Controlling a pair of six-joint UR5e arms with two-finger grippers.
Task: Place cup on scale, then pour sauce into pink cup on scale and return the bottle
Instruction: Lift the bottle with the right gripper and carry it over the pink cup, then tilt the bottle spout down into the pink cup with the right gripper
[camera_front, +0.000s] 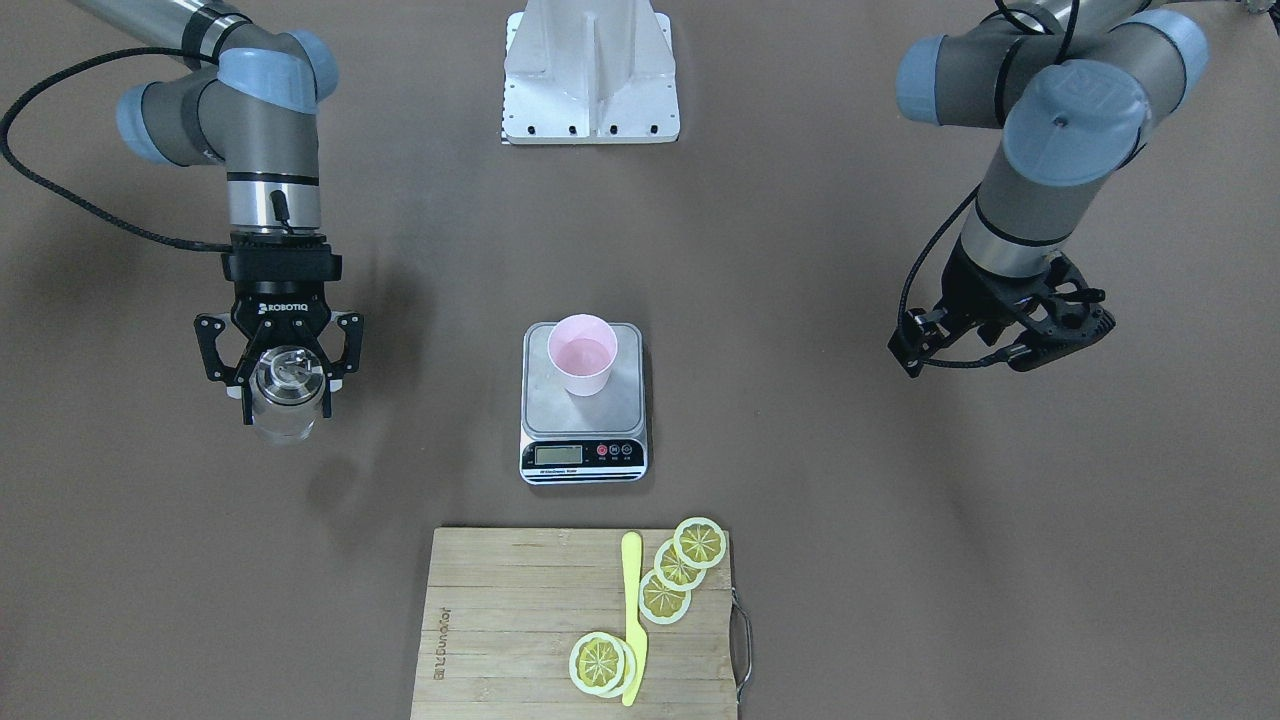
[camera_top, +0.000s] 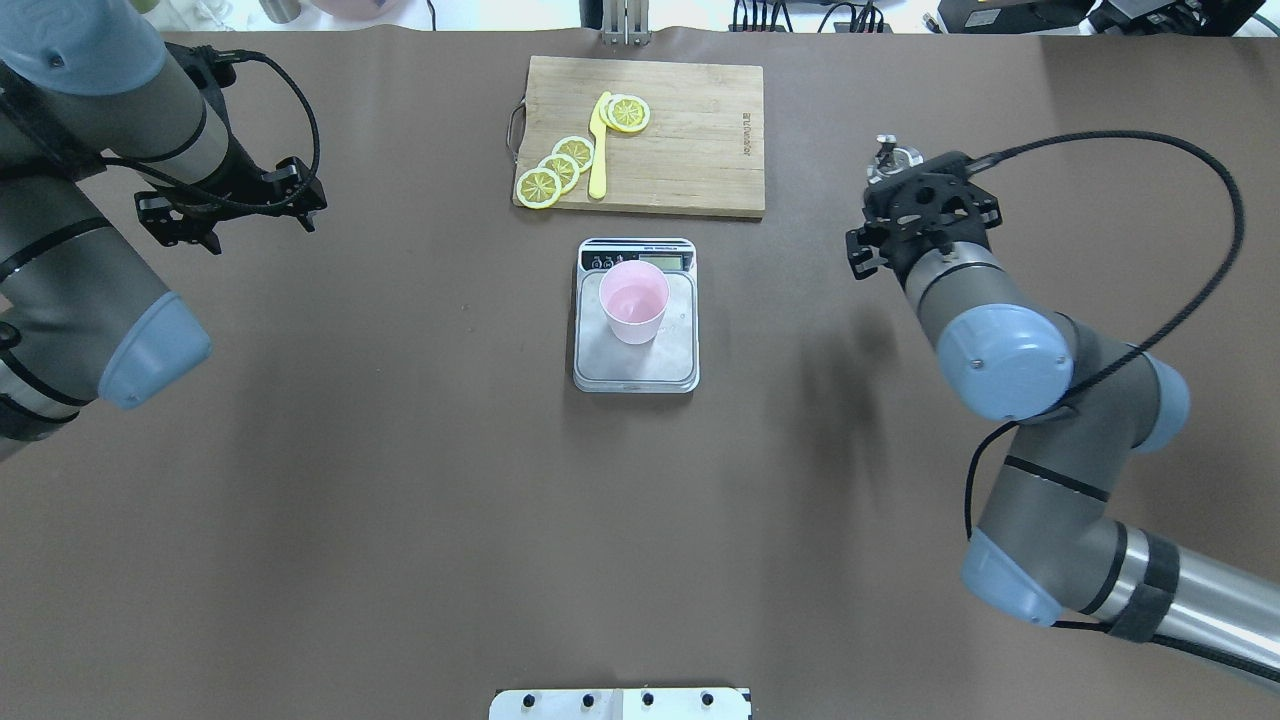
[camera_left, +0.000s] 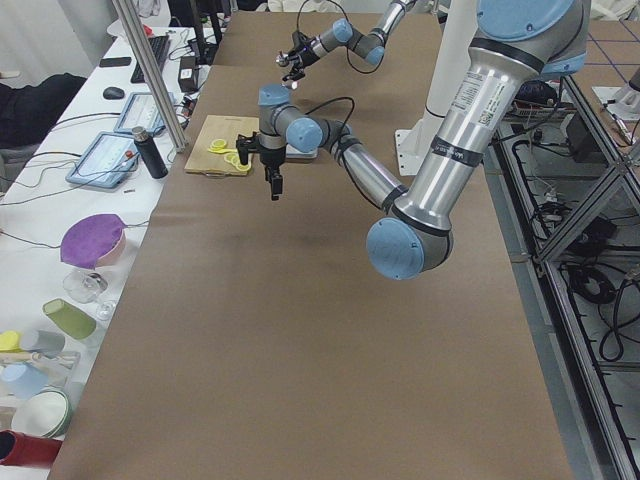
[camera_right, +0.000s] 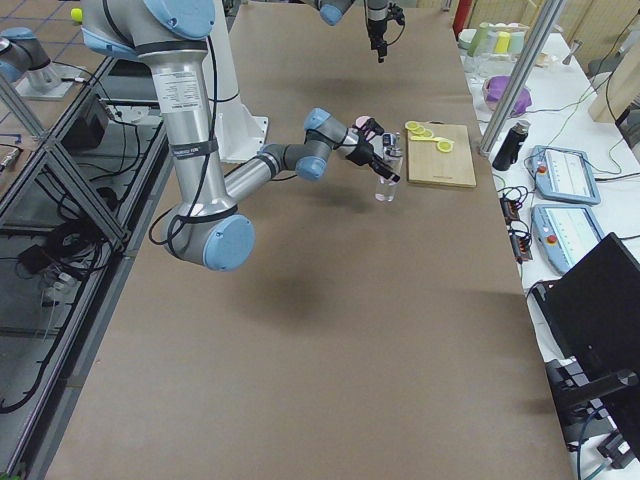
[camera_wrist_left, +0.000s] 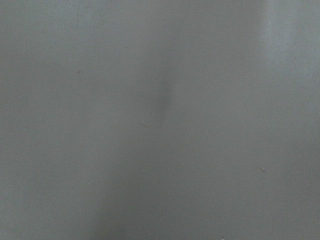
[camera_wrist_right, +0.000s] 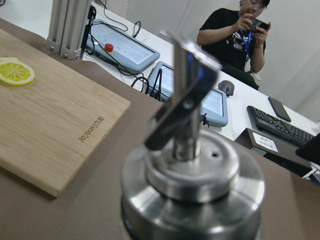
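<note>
The pink cup (camera_front: 582, 352) stands upright on the steel platform of the scale (camera_front: 585, 420) at the table's middle; the cup (camera_top: 634, 300) and the scale (camera_top: 640, 368) also show in the overhead view. My right gripper (camera_front: 287, 402) is shut on the clear glass bottle (camera_front: 286, 392) and holds it upright, well to the cup's side. The bottle's metal spout cap (camera_wrist_right: 192, 180) fills the right wrist view, and the cap (camera_top: 893, 158) shows from overhead. My left gripper (camera_top: 230, 208) is open and empty, far from the scale on the other side.
A wooden cutting board (camera_front: 500, 620) with lemon slices (camera_front: 680, 575) and a yellow knife (camera_front: 632, 620) lies beyond the scale. The white robot base plate (camera_front: 590, 90) stands at the near edge. The left wrist view shows only bare brown table (camera_wrist_left: 160, 120).
</note>
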